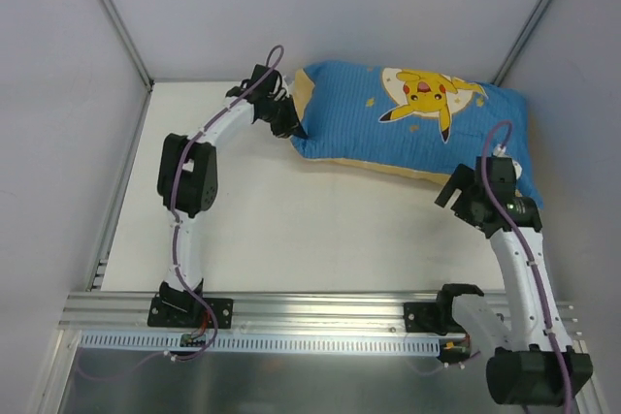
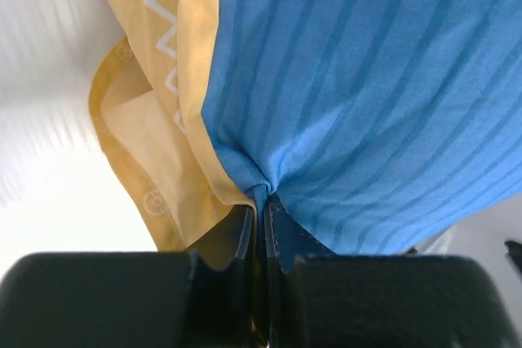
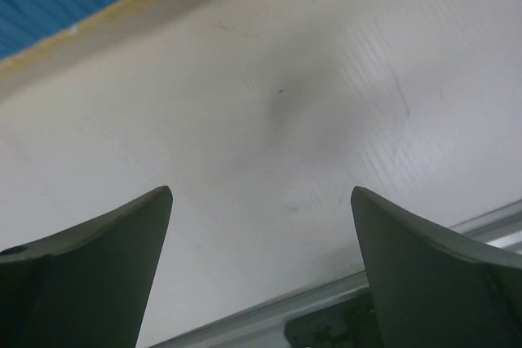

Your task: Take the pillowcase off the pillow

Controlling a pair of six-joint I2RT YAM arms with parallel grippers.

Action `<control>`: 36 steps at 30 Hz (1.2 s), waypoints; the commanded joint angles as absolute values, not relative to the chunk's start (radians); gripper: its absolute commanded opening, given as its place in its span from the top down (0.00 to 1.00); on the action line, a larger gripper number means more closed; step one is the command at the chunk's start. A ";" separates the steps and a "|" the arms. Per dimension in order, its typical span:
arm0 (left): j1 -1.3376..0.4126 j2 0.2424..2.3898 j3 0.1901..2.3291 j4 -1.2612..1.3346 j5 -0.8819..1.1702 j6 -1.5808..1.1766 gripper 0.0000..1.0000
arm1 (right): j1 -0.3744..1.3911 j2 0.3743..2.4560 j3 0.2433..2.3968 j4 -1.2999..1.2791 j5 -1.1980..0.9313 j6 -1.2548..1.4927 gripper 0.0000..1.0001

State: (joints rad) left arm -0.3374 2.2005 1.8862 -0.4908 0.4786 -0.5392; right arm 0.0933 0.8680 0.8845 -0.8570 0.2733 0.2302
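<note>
Blue pillowcase [image 1: 354, 128] pinched in left claw [image 2: 263, 204], right claw [image 3: 261, 193] spread over table [image 1: 291, 230]

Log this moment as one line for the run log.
left pincer: shut on pillowcase corner | right pincer: open, empty, over table | pillowcase: stuffed, not yet off

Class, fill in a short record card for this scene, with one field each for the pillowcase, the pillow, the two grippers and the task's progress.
pillowcase: blue striped face up, Pikachu showing, stuffed full
pillow: hidden inside the pillowcase
left gripper: shut, pinching a fold of blue fabric near the yellow hem
right gripper: open, holding nothing, over bare table near the pillowcase's edge
progress: cover not yet off
</note>
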 commanded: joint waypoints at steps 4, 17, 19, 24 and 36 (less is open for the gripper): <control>-0.351 1.803 1.518 -0.537 0.443 -0.511 1.00 | -0.287 1.049 0.991 -0.770 -0.372 0.222 0.04; -0.115 1.194 1.146 -0.606 0.379 -0.511 1.00 | -0.324 1.012 0.782 -0.335 -0.476 0.445 0.04; -0.114 1.180 1.135 -0.618 0.377 -0.514 1.00 | -0.330 1.035 0.785 -0.333 -0.459 0.446 0.04; -0.114 1.154 1.121 -0.630 0.367 -0.522 1.00 | -0.360 1.103 0.798 -0.270 -0.417 0.439 0.04; -0.112 1.135 1.160 -0.649 0.388 -0.523 1.00 | -0.351 1.281 0.804 -0.136 -0.339 0.502 0.99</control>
State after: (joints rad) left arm -0.1059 1.1732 1.1175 -0.6636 0.3592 -0.5247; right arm -0.3534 1.3102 0.7834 -0.1883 -0.3801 0.4744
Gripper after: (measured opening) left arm 0.020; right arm 0.215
